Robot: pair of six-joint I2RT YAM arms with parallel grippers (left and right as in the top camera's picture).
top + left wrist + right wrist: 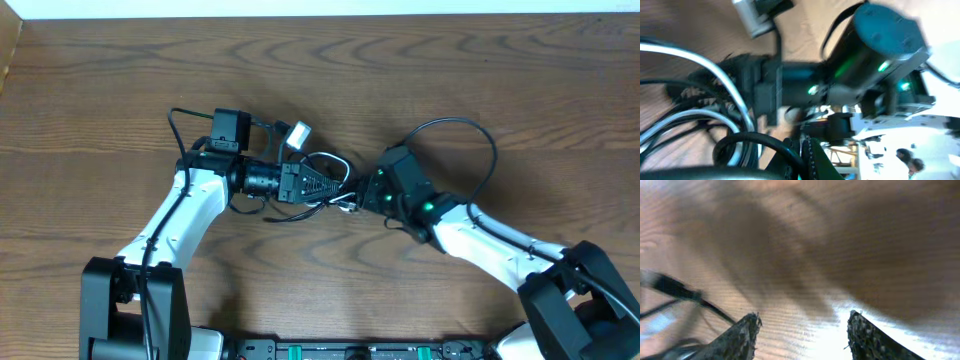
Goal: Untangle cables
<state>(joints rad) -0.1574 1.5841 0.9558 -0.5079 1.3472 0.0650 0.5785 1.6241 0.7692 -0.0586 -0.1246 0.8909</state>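
Closest to the overhead lens stood the arms' dark bases at the bottom edge. From the left one, the white-shelled left arm [185, 215] reached up and right across the brown wood-grain table [90, 90]. Its left gripper [328, 188] pointed rightward with jaws pressed together, buried in the knot. Whether a strand was pinched between them could not be told, since the left wrist view was blurred.

Just above and left of that gripper's tip, a small pale rectangular plug [297, 132] hung clear of the wood. The thin white cable [336, 158] looped just right of the plug. The thin black cable [288, 217] trailed in a shallow arc below the left wrist, its run lying roughly left to right. Both cords met in a tangle between the two tools, near the table's middle.

Further right, the right gripper [805, 315] faced left toward the tangle, fingers apart with only bare wood between them. In its own view a dark strand [675, 287] lay left of the fingers, not between them. By my judgement the right arm was the free one. With the knot just left of its tips, a short advance leftward would bring a loop between the fingers.

Bare table stretched above and to both sides, far from any edge, leaving room to draw the cords apart sideways. The thick black wire loop [480, 140] on the right arm would need keeping out of any pull.
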